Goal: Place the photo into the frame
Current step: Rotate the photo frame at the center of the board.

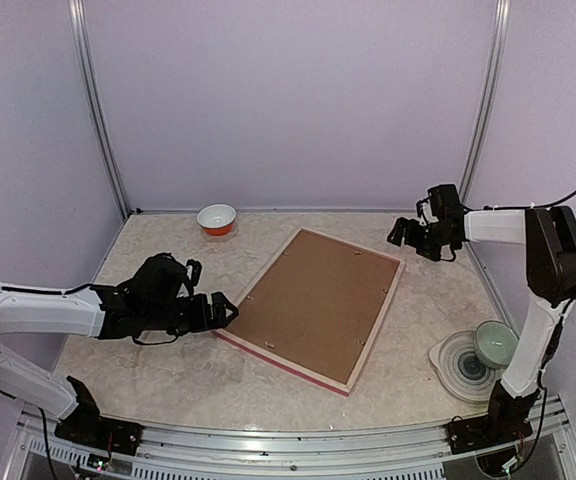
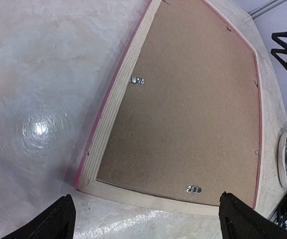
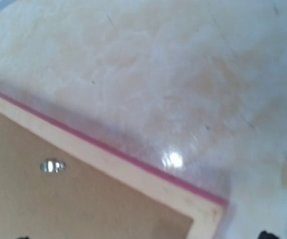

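Observation:
The frame [image 1: 382, 311] lies back side up in the middle of the table, a pink edge along its pale rim. A plain brown backing board [image 1: 318, 300] fills it. The photo is hidden. My left gripper [image 1: 226, 312] is open just off the frame's left corner; in the left wrist view its black fingers [image 2: 59, 221] stand wide apart on either side of the near rim [image 2: 148, 199], touching nothing. My right gripper [image 1: 405, 236] hovers open above the table beside the far right corner. The right wrist view shows that corner [image 3: 208, 211] and a metal tab [image 3: 52, 166].
A red and white bowl [image 1: 217, 218] sits at the back left. A pale green bowl [image 1: 495, 343] rests on a ringed plate [image 1: 458, 365] at the front right. Lilac walls with metal posts close in the table on three sides.

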